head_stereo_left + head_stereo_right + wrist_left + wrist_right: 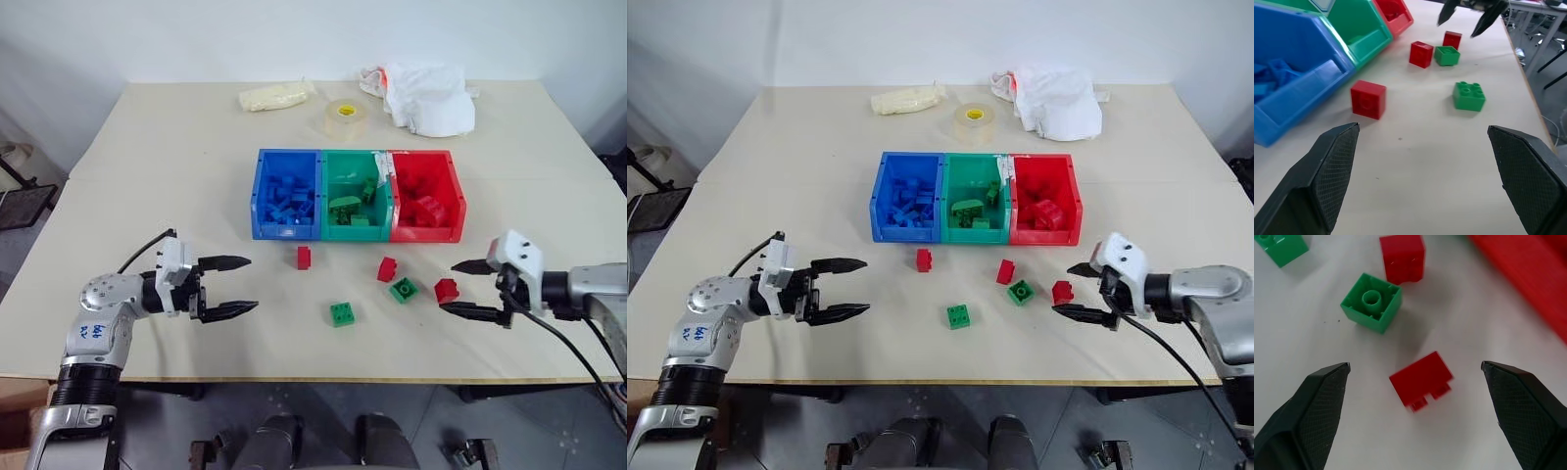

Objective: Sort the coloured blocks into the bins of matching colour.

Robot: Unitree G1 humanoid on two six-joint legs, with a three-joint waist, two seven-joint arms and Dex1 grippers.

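Three joined bins stand mid-table: blue (284, 231), green (355, 233) and red (427, 233), each holding blocks of its own colour. Loose blocks lie in front of them: a red one (304, 258), a red one (387, 269), a green one (403, 290), a green one (342, 313), and a red one (1420, 380) tipped on its side. My right gripper (1415, 365) is open low over the table, its fingertips on either side of that tipped red block without touching it. My left gripper (253, 284) is open and empty, left of all the loose blocks.
A clear tape roll (345, 118), a white cloth bundle (428, 98) and a pale yellow bag (276, 96) lie at the back of the table. The table's front edge (323, 378) runs just below both grippers.
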